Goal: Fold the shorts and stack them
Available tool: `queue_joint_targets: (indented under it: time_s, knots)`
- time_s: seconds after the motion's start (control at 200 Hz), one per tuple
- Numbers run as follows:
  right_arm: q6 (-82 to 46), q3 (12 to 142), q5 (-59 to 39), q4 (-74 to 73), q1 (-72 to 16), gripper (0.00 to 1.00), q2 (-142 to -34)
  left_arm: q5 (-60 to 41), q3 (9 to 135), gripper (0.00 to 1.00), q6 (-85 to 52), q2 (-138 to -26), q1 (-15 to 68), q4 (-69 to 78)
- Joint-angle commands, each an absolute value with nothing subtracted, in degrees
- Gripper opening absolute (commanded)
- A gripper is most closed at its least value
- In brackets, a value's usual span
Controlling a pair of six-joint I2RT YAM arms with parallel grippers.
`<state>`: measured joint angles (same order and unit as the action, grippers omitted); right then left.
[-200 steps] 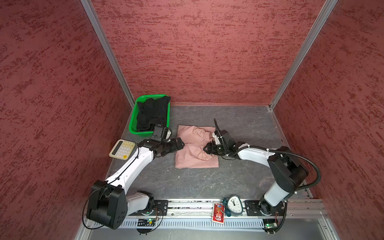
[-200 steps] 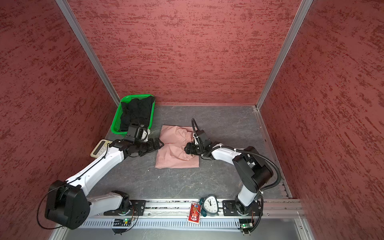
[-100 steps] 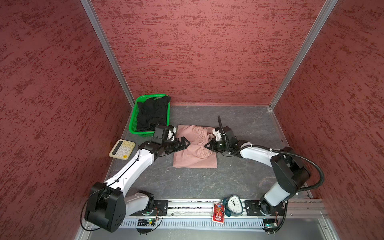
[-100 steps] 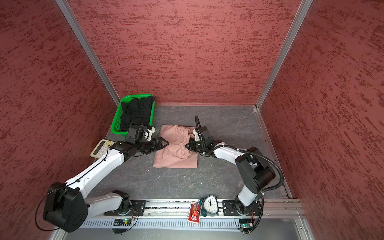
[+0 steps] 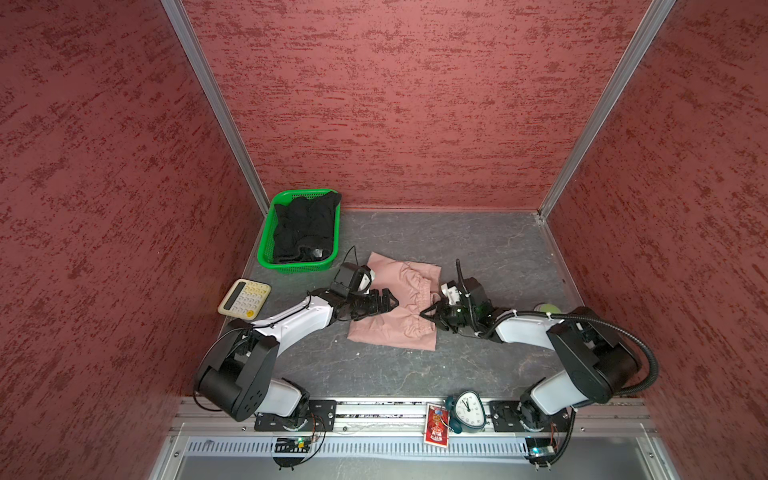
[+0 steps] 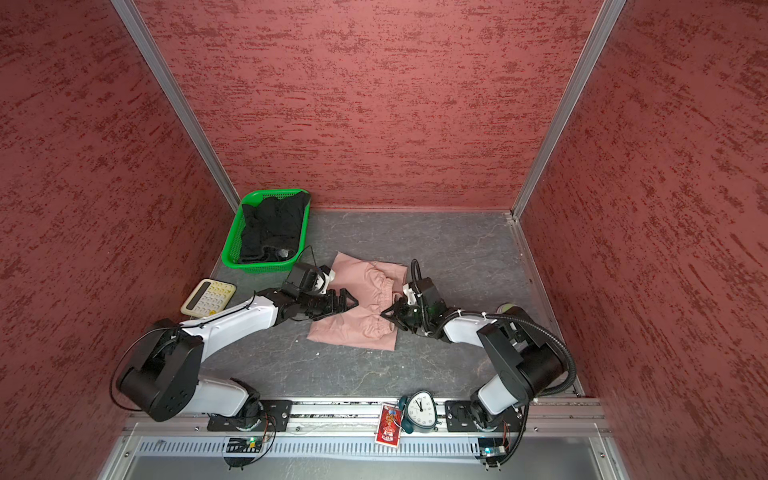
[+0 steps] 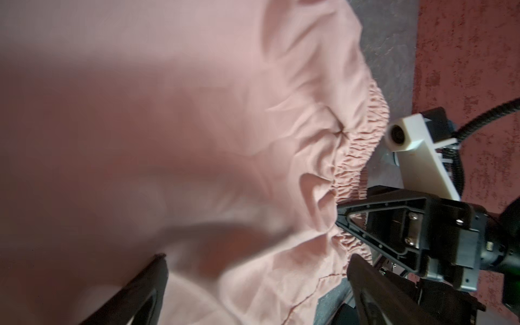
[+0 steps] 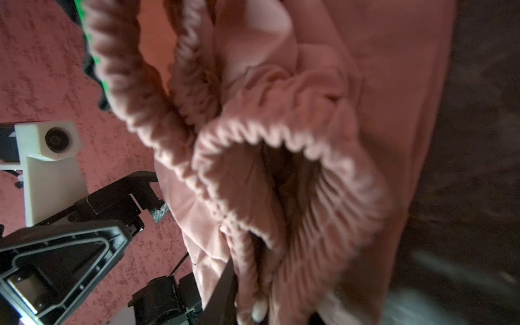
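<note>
Pink shorts [image 5: 386,332] lie between grippers; left gripper [image 5: 390,300] splayed wide over them; right gripper [image 5: 428,318] at waistband [image 5: 420,291], hold cannot be told.

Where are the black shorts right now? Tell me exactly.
In both top views the black shorts lie bunched inside the green basket at the back left corner of the table, behind the calculator and left of the pink shorts.

In the right wrist view blurred pink shorts [image 8: 309,183] bury the jaws of the right gripper [image 5: 429,318].
</note>
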<state>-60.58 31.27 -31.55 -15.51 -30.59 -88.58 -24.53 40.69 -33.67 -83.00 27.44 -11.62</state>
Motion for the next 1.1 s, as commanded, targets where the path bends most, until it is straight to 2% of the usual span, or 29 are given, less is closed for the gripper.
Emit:
queue_joint_targets:
  time_s: [0.0, 0.04, 0.095, 0.2, 0.286, 0.371, 0.476, 0.606, 0.741, 0.801, 0.902, 1.037, 1.092]
  knots:
    - [-55.0, 34.6, -26.4, -7.7, -30.1, 0.51, -85.6, -22.2, 39.5, 0.99, -33.5, -85.0, 29.0, -7.4]
    - [-51.6, 36.9, -23.4, -1.1, -30.1, 0.61, -84.0, -22.1, 39.4, 0.99, -33.2, -86.3, 29.9, -6.8]
    - [-46.4, 40.6, -17.9, 8.3, -30.1, 0.69, -81.1, -21.8, 40.0, 0.99, -32.6, -88.0, 31.5, -6.4]
    - [-40.1, 46.5, -9.1, 19.1, -30.1, 0.70, -77.0, -20.6, 41.5, 0.99, -31.9, -89.6, 33.6, -6.9]
    - [-37.5, 49.0, -7.9, 18.6, -30.1, 0.62, -76.5, -20.3, 42.9, 0.99, -31.9, -88.3, 34.2, -8.4]
    - [-37.9, 49.0, -13.0, 11.2, -30.1, 0.54, -78.4, -19.2, 44.6, 0.99, -31.1, -85.0, 34.1, -11.8]
    - [-37.3, 53.2, -13.3, 14.1, -30.1, 0.52, -82.9, -16.2, 45.3, 1.00, -29.4, -80.0, 34.2, -15.7]
    - [-35.8, 51.8, -9.2, 13.8, -30.1, 0.50, -80.7, -15.1, 45.3, 0.99, -28.4, -78.2, 33.4, -17.5]
    - [-35.6, 50.3, -18.3, 2.9, -30.1, 0.40, -82.9, -13.8, 45.7, 0.99, -28.5, -76.2, 33.3, -18.2]
    - [-37.1, 49.1, -22.6, -3.2, -30.1, 0.33, -87.6, -12.7, 45.6, 0.99, -28.2, -74.7, 33.1, -18.3]
    - [-38.6, 48.4, -23.9, -7.3, -29.6, 0.21, -93.2, -11.5, 44.9, 0.99, -27.8, -72.4, 32.0, -18.9]
    - [-40.7, 45.8, -24.6, -11.5, -26.7, 0.21, -98.5, -12.4, 43.1, 0.99, -27.9, -69.3, 29.2, -19.8]
    - [-40.3, 45.1, -25.3, -11.8, -25.1, 0.25, -100.0, -12.7, 42.4, 0.99, -28.1, -68.0, 28.1, -20.2]
